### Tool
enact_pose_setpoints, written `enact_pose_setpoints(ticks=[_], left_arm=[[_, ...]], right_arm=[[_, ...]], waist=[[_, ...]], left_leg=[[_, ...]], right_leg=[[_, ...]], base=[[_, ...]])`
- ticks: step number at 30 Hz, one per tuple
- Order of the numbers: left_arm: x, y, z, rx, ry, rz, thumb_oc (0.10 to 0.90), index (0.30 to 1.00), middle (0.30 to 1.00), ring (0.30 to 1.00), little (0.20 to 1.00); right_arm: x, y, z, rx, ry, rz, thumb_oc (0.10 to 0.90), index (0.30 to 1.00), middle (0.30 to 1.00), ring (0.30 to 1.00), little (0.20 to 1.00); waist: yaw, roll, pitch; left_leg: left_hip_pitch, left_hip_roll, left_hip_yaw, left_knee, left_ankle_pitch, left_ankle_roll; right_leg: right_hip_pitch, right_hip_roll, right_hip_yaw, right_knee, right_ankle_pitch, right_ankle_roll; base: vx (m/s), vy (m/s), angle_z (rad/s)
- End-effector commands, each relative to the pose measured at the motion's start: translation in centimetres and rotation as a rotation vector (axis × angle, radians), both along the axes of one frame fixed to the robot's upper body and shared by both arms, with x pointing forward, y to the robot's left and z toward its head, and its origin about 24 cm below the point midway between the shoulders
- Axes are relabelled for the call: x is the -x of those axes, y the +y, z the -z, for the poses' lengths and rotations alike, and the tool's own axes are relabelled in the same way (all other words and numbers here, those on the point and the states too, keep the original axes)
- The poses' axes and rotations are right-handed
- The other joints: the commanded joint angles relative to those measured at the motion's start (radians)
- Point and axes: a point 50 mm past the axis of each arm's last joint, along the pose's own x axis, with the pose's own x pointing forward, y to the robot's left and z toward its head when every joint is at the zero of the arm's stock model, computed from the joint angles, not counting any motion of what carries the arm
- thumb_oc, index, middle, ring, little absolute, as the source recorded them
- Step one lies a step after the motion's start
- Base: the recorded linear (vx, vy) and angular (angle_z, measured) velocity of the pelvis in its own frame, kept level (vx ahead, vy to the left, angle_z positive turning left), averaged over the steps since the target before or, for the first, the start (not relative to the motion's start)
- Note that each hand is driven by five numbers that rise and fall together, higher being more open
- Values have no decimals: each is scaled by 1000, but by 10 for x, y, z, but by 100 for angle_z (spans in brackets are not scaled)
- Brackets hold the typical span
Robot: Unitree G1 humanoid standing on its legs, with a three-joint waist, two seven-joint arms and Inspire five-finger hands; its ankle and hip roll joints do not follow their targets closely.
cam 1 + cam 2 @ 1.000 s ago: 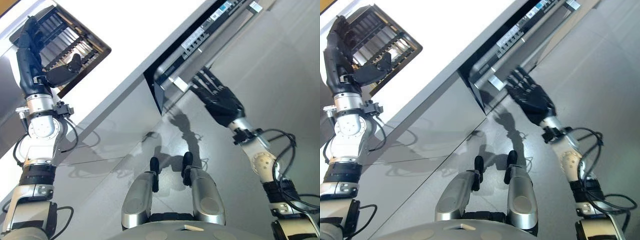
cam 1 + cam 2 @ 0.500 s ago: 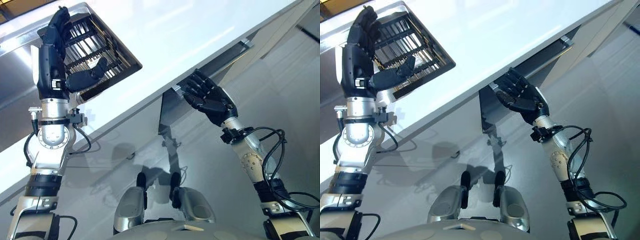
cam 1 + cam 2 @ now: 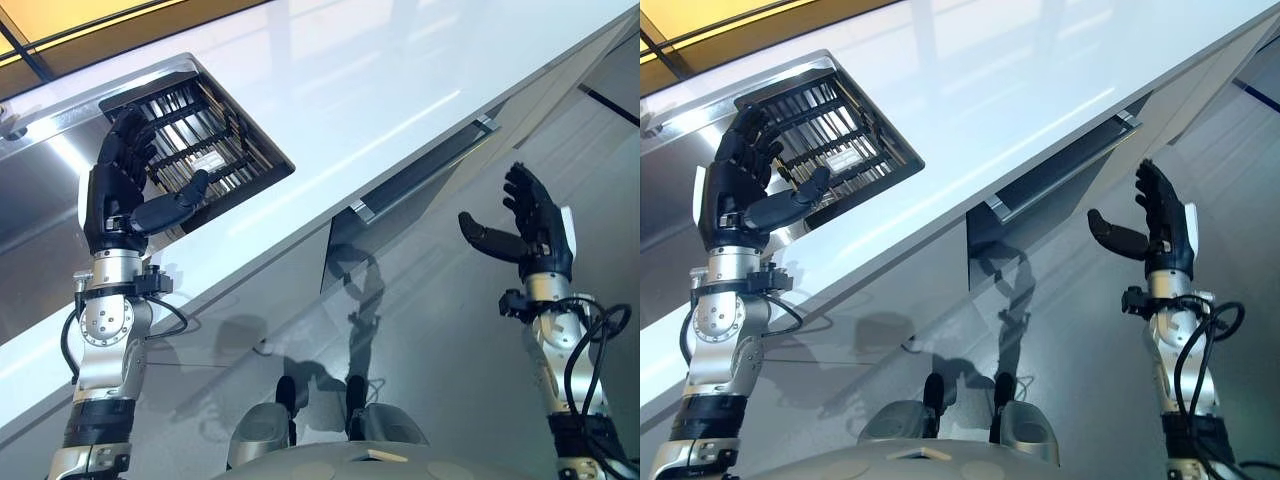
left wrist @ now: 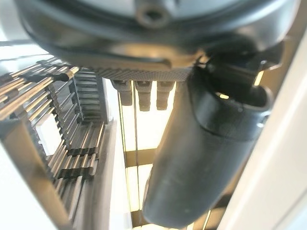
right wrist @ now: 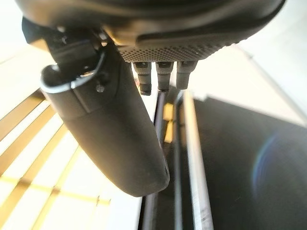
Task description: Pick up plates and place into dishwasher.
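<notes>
The dishwasher's front [image 3: 400, 262] sits under the white counter [image 3: 350, 80], with its long bar handle [image 3: 420, 175] along the top edge and a dark gap [image 3: 338, 250] at its left side. My right hand [image 3: 535, 228] is raised to the right of the handle, clear of it, open with straight fingers and nothing in it. In its wrist view the thumb [image 5: 110, 129] stands out before the handle [image 5: 192, 158]. My left hand [image 3: 120, 195] is held up open and empty in front of a dark wire rack [image 3: 215, 150], whose bars [image 4: 72, 120] also show in the left wrist view.
The rack lies in a steel-rimmed recess [image 3: 60, 110] at the counter's far left. Grey cabinet fronts [image 3: 200, 300] run under the counter down to a glossy grey floor [image 3: 450, 380]. A yellow-lit strip [image 3: 90, 15] runs behind the counter.
My right hand has come off the dishwasher's handle and moved right, fingers now pointing up. The left hand has risen a little before the rack. The camera has shifted too.
</notes>
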Motion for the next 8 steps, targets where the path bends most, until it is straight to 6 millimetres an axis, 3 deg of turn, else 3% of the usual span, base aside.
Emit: enact_pose_setpoints(ticks=[1, 6, 7, 8], left_arm=[[0, -2, 5, 98, -42, 18, 800, 900, 900, 900, 900], [-4, -6, 7, 125, -56, 37, 800, 900, 900, 900, 900], [-5, -7, 7, 126, -59, 38, 800, 900, 900, 900, 900], [-6, -9, 6, 131, -64, 42, 800, 900, 900, 900, 900]], right_arm=[[-2, -13, -5, -10, -39, 87, 800, 900, 900, 900, 900], [16, -6, 77, -118, 343, 94, 800, 900, 900, 900, 900], [19, -5, 85, -134, 381, 96, 800, 900, 900, 900, 900], [29, 2, 109, -162, 502, 83, 800, 900, 900, 900, 900]], waist=[[-49, 21, -62], [-59, 34, -69], [-59, 35, -69], [-58, 35, -71]], left_leg=[[40, -71, 63, -55, -81, 52], [50, -71, 87, -58, -89, 54], [52, -70, 87, -59, -90, 54], [57, -69, 90, -60, -93, 54]], right_leg=[[-22, 34, 5, 58, -63, 75], [-14, 31, 7, 47, -60, 78], [-13, 31, 6, 46, -59, 77], [-9, 31, 5, 43, -59, 77]], base=[[-68, 14, -2], [-46, 0, -14], [-32, -21, -1], [0, 0, 0]])
